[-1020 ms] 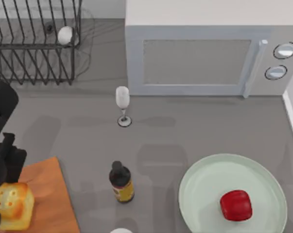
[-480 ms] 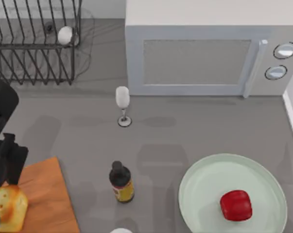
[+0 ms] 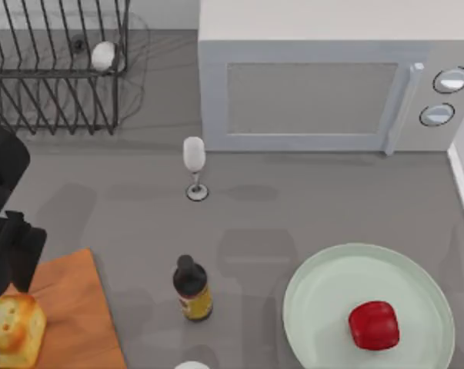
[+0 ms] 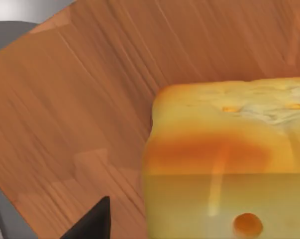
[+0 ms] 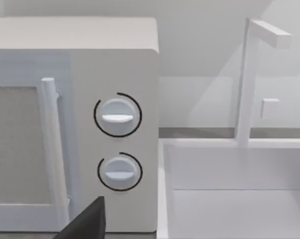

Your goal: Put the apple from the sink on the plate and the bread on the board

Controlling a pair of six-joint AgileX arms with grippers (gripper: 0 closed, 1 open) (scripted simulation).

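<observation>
Fingers: the left gripper (image 3: 2, 338) sits at the table's left edge over the board; one dark fingertip (image 4: 92, 224) shows beside the loaf, apart from it, but whether the pair is open or closed around the loaf I cannot tell.
Bread: the bread (image 3: 12, 329) lies between and just below the fingers, above or on the board (image 3: 74, 315); contact with the wood cannot be judged from these views.
Bread up close: its toasted, hole-dotted top and yellow side (image 4: 229, 169) sit beside the fingertip, wood grain (image 4: 90, 109) behind.
Handling: I judge the loaf light and soft, likely to dent under a hard squeeze; its rough crust should not slip. The flat opposite sides at mid-height look best to hold.
Change: compared with a second ago, the loaf is nearer the left and near edges of the board, and the gripper has shifted with it.
Apple: the apple (image 3: 374, 325) rests on the plate (image 3: 316, 300), well apart from the fingers, unchanged.
Between: a dark bottle (image 3: 191, 290) and a wine glass (image 3: 194, 165) stand between board and plate.
Right arm: parked, its camera facing the microwave (image 5: 115, 134) and sink (image 5: 229, 189).
</observation>
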